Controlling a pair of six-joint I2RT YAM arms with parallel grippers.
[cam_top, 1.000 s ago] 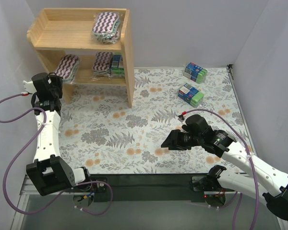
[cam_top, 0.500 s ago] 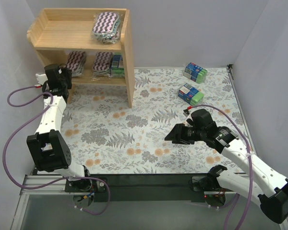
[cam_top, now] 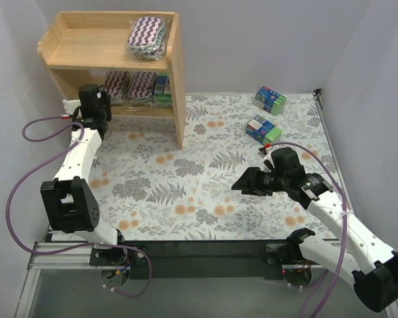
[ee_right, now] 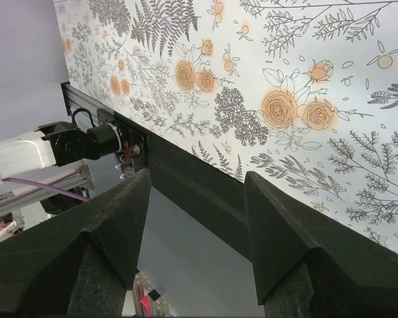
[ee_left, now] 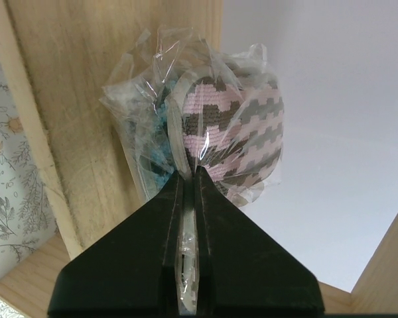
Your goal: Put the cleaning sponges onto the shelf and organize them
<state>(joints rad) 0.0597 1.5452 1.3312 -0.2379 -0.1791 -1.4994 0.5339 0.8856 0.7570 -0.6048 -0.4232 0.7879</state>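
The wooden shelf (cam_top: pixel 86 46) stands at the back left. A purple-and-white zigzag sponge (cam_top: pixel 146 34) lies on its top tier. On the lower tier are a second zigzag sponge (cam_top: pixel 142 85) and a blue-and-green pack (cam_top: pixel 162 89). My left gripper (cam_top: pixel 106 95) reaches into the lower tier, shut on the clear wrap of a third zigzag sponge (cam_top: pixel 116 83). In the left wrist view that sponge (ee_left: pixel 232 126) lies flat beyond the gripper (ee_left: pixel 189 173), on the shelf's wood (ee_left: pixel 86 99). Two blue-and-green packs (cam_top: pixel 270 99) (cam_top: pixel 263 130) lie on the table at the right. My right gripper (cam_top: pixel 239 183) hangs open and empty.
A floral mat (cam_top: pixel 186 172) covers the table. White walls close in on the left, back and right. In the right wrist view the open gripper (ee_right: pixel 196 182) points over the mat's near edge and the black rail (ee_right: pixel 192 192).
My left arm has swung right along the lower tier, carrying the zigzag sponge from the left end to beside the other one. The right arm has shifted slightly right.
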